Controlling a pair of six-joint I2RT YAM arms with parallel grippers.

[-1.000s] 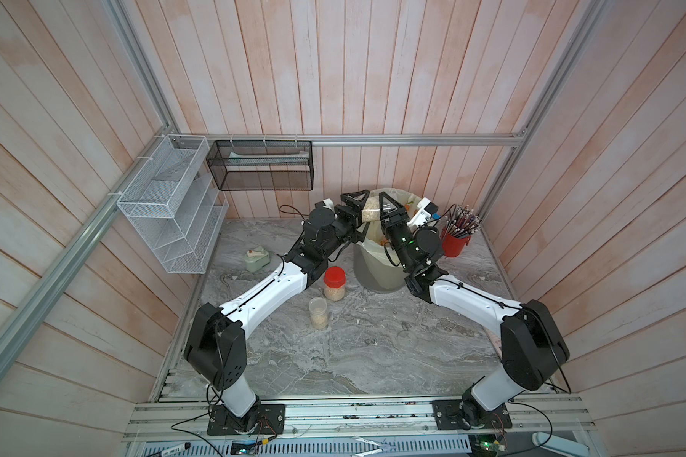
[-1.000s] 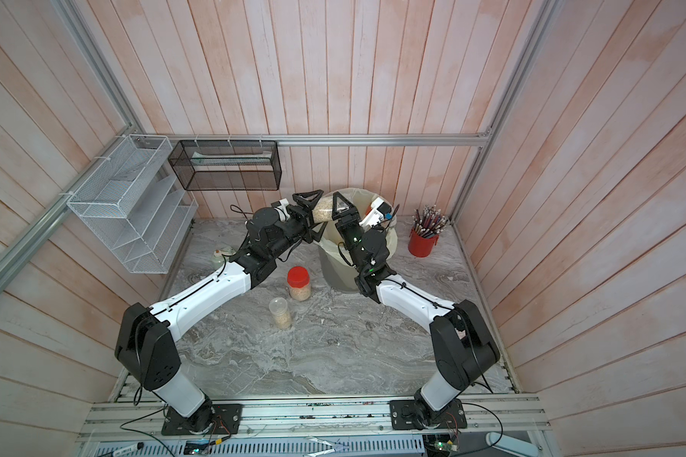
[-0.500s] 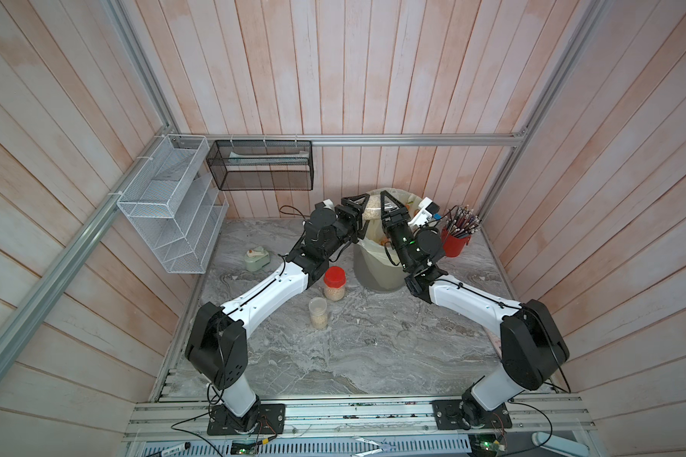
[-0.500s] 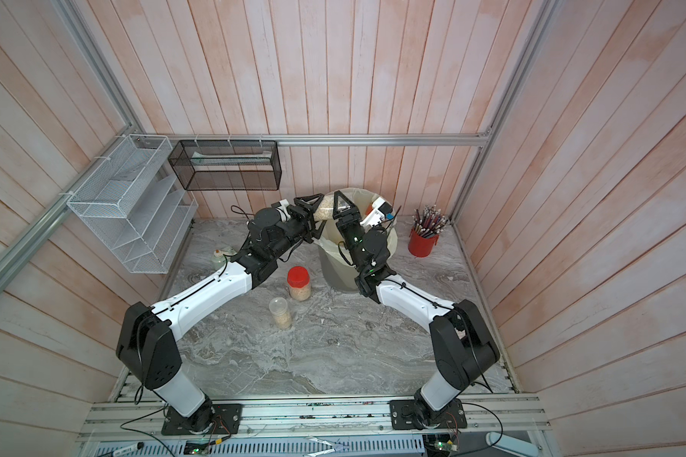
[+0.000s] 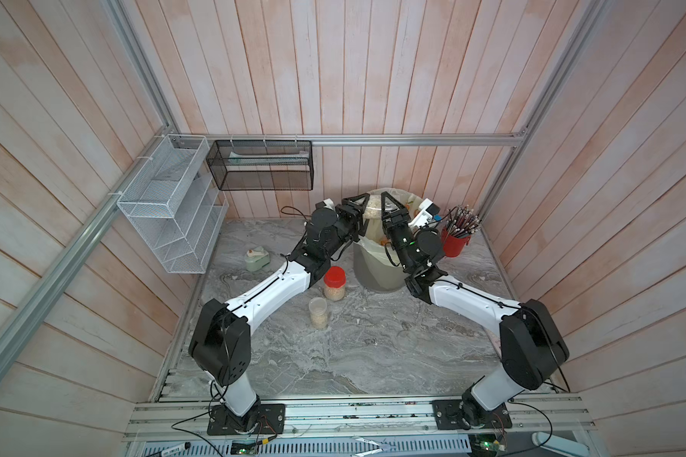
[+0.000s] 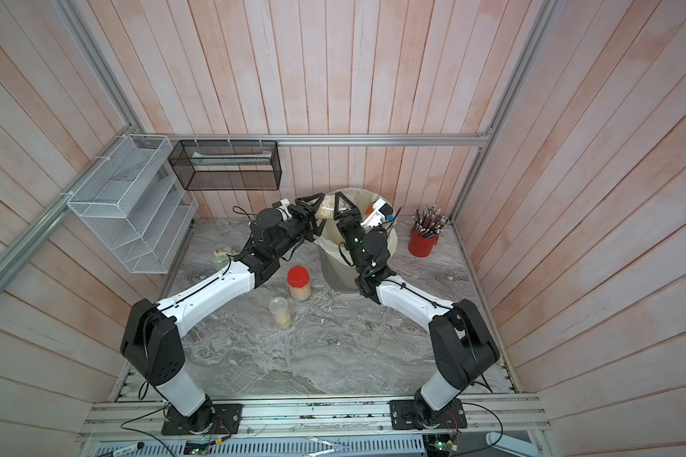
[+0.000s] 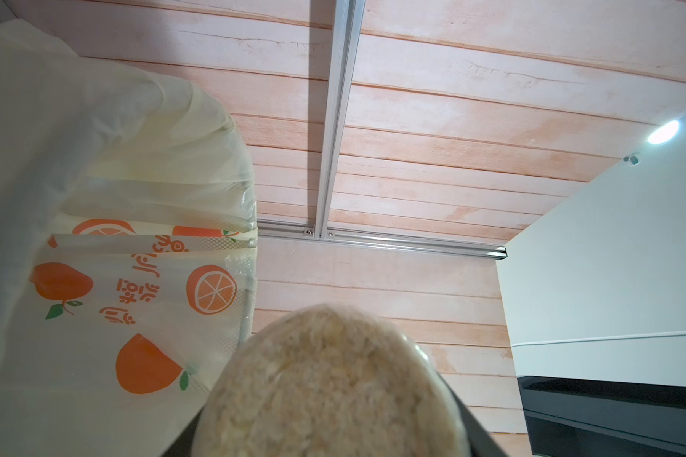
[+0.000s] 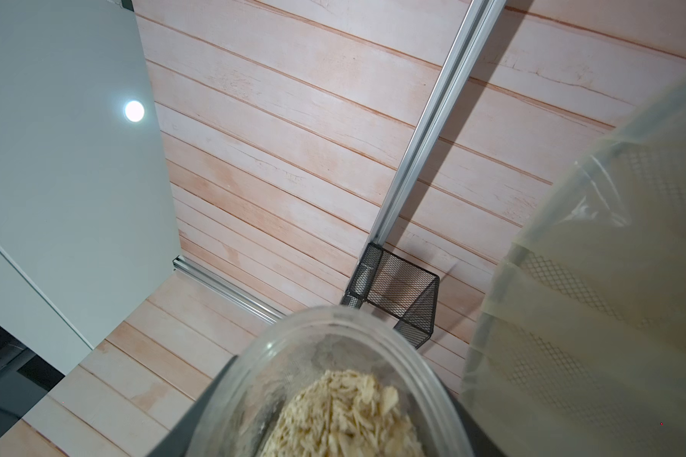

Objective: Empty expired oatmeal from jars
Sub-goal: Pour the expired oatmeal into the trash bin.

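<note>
Above the grey bin [image 5: 373,273] a clear jar [image 5: 372,209] [image 6: 325,209] of oatmeal lies on its side, held from both ends. My left gripper [image 5: 358,205] [image 6: 311,203] is shut on one end; the left wrist view shows that end of the jar [image 7: 329,387] packed with oatmeal, between dark fingers [image 7: 480,435]. My right gripper [image 5: 389,202] [image 6: 341,205] is shut on the other end; in the right wrist view the jar [image 8: 333,356] shows loose oatmeal [image 8: 341,415] behind its clear wall. A red-lidded jar [image 5: 334,283] and a clear-lidded jar [image 5: 318,312] stand on the table, both holding oatmeal.
The bin's yellowish bag [image 7: 96,178] is printed with oranges. A red pencil cup [image 5: 454,243] stands right of the bin. A small green object [image 5: 256,259] lies at the left. A white wire rack [image 5: 167,209] and a black mesh basket [image 5: 260,166] hang on the walls.
My left gripper, wide open beside the jar a second ago, has closed on the jar's end. The right gripper has kept its hold and place.
</note>
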